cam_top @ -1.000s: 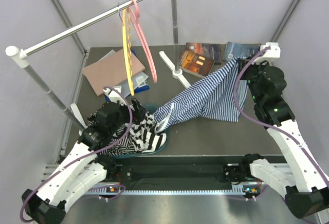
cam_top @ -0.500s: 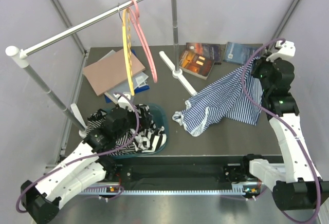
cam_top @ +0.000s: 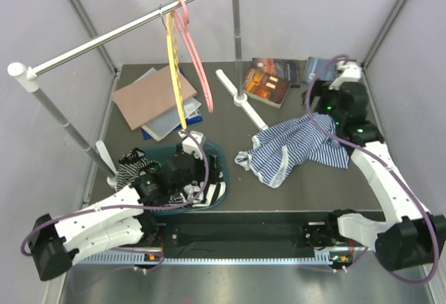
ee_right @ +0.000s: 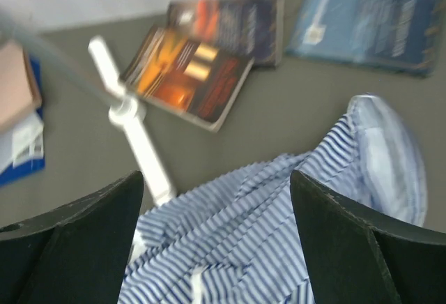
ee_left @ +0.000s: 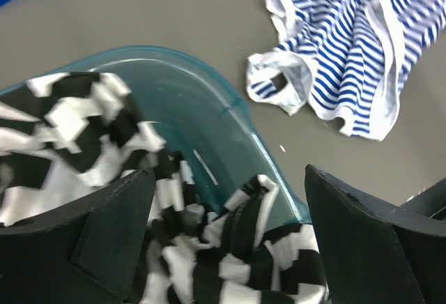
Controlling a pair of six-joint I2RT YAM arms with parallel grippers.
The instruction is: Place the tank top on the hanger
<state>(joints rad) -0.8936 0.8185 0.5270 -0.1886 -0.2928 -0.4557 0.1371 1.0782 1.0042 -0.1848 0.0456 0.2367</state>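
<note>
The tank top (cam_top: 296, 149) lies in a crumpled heap on the table (cam_top: 279, 185), R side, just beside the end of the rack's white foot (cam_top: 226, 83). The R gripper (ee_right: 216, 238) hangs over its far edge w/ jaws spread wide, nothing btwn them. The L gripper (ee_left: 223, 245) sits low over the teal tub (ee_left: 209, 109), jaws spread wide too. The b&w striped clothes (ee_left: 70, 130) under it aren't pinched. The pink hanger (cam_top: 195, 60) hangs on the metal rail (cam_top: 104, 39) next to a yellow hanger (cam_top: 174, 74), well apart from the top. Books (cam_top: 268, 81) lie at the back.
</note>
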